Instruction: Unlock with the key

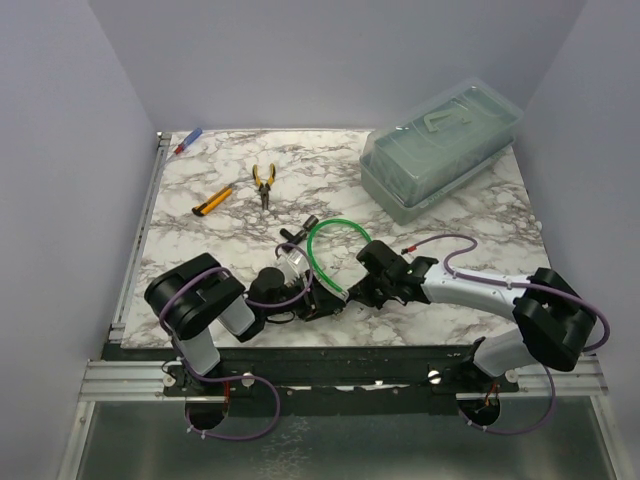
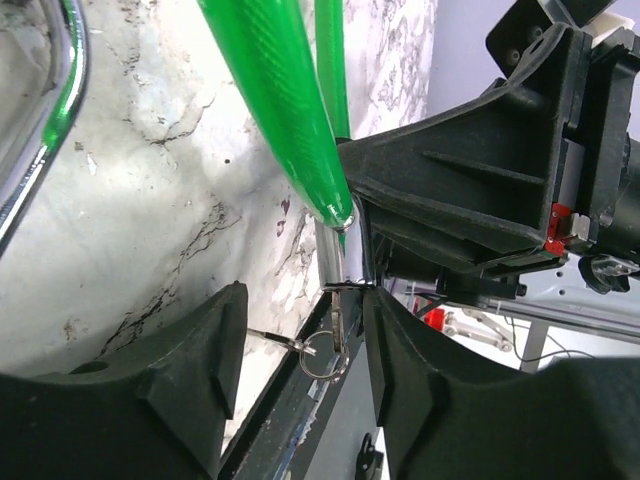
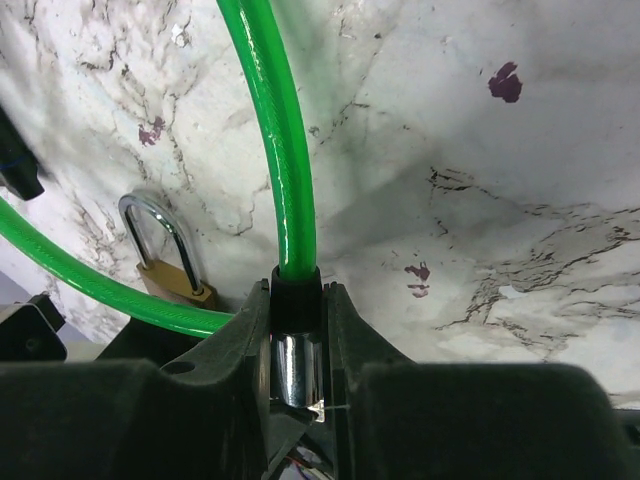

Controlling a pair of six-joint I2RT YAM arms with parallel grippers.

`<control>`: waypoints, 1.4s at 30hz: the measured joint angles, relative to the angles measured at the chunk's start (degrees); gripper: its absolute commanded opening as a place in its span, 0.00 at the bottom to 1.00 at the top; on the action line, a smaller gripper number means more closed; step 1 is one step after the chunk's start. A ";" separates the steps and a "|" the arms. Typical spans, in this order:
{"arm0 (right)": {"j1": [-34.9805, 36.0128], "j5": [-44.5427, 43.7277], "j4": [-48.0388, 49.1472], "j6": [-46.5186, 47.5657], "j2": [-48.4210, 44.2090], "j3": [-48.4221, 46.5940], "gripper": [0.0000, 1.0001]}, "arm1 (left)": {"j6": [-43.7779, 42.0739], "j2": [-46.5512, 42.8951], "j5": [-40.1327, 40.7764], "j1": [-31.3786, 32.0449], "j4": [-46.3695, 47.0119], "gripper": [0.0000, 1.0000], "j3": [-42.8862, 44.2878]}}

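Note:
My right gripper (image 3: 297, 300) is shut on the black collar and chrome cylinder end (image 3: 293, 368) of the green cable (image 3: 270, 140). In the left wrist view the small silver key (image 2: 343, 312) sticks out of that cylinder end (image 2: 333, 250), seen edge-on, with a ring (image 2: 322, 358) and a second key (image 2: 268, 337) hanging from it. My left gripper (image 2: 305, 300) is open, its fingers on either side of the key and holding nothing. A small brass padlock (image 3: 172, 272) lies left of the cable. From above, both grippers (image 1: 320, 298) (image 1: 352, 293) meet at the near edge, below the cable loop (image 1: 330, 232).
Yellow-handled pliers (image 1: 264, 184) and a yellow utility knife (image 1: 211, 201) lie at the back left, a red and blue pen (image 1: 187, 143) in the far corner. A clear plastic box (image 1: 440, 150) stands at the back right. The table's dark near edge (image 2: 285, 410) runs under the key.

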State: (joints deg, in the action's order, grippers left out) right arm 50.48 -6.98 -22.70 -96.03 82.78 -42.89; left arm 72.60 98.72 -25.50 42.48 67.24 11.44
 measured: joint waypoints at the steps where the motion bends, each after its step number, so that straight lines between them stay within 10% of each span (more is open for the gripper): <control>1: 0.11 0.00 0.00 0.00 -0.24 -0.02 0.00 | -0.11 -0.42 0.04 0.00 0.00 0.56 -0.17; 14: 1.33 1.77 -0.55 0.00 -1.07 -0.02 0.00 | -3.96 -9.79 1.64 0.13 -3.39 0.54 -1.03; 27: 1.33 1.64 -0.90 0.48 -2.38 -0.02 0.00 | -17.81 -32.41 11.87 2.23 -40.04 0.55 5.35; 42: 1.33 0.85 -1.01 1.22 -1.77 -1.01 0.00 | -22.29 -29.62 13.14 7.08 -48.09 0.49 6.23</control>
State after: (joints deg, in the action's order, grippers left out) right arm 51.81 -6.13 -23.70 -94.80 81.01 -43.90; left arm 50.30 69.10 -12.36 49.56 19.16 17.67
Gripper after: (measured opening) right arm 0.208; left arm 0.504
